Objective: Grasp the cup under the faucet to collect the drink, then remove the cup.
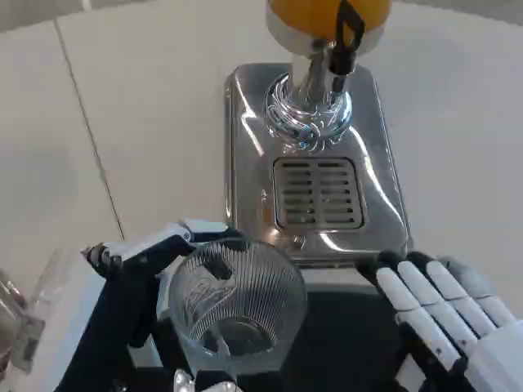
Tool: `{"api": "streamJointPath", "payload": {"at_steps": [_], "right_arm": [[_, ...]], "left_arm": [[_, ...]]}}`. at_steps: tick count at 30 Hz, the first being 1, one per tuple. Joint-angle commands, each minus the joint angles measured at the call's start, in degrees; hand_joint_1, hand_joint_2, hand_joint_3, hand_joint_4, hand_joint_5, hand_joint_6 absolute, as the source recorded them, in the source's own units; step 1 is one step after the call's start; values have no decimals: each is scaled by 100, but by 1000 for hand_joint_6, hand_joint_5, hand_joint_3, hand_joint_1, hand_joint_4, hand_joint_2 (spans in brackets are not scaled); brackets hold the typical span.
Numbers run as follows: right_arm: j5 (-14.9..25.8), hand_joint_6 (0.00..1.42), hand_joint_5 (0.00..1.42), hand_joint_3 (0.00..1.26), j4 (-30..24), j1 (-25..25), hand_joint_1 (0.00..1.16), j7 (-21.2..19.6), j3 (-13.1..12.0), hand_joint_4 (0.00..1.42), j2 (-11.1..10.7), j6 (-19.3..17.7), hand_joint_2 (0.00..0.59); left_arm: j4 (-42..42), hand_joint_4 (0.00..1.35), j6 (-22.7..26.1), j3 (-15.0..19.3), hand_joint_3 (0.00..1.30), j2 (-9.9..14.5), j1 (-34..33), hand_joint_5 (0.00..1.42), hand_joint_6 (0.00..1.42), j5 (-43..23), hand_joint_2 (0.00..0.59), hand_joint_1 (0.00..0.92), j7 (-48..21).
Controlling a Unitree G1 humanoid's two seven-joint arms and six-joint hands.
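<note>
A clear ribbed glass cup [235, 304] is held upright by my left hand [139, 290], whose fingers wrap its left and far side. The cup sits just in front of the steel drink dispenser [315, 163], short of its drip grate [317, 193]. The black tap lever [347, 37] and faucet hang at the top under the orange juice bowl [327, 12]. The cup looks empty. My right hand [445, 314] lies at the lower right, fingers straight and together, holding nothing, beside the dispenser's front corner.
The white table [122, 122] spreads to the left and right of the dispenser. A dark surface [343, 343] lies beneath the cup and hands. A clear object [20, 314] shows at the left edge.
</note>
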Motion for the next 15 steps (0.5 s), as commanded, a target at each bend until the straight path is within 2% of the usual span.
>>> {"api": "streamJointPath", "payload": {"at_steps": [1, 11, 15], "right_arm": [[-74, 1, 0, 0, -118, 58, 82, 40, 72, 0, 59, 95, 586], [-121, 1, 0, 0, -215, 38, 95, 92, 161, 0, 73, 256, 586], [-103, 1, 0, 0, -184, -6, 99, 87, 120, 0, 53, 332, 586]], "left_arm": [[8, 1090, -18, 4, 1119, -77, -7, 1424, 1424, -62, 0, 598, 2], [60, 1090, 71, 19, 1119, -165, -92, 1424, 1424, -30, 0, 598, 29], [171, 1090, 260, -24, 1119, -319, -349, 1424, 1424, 143, 0, 598, 107]]}}
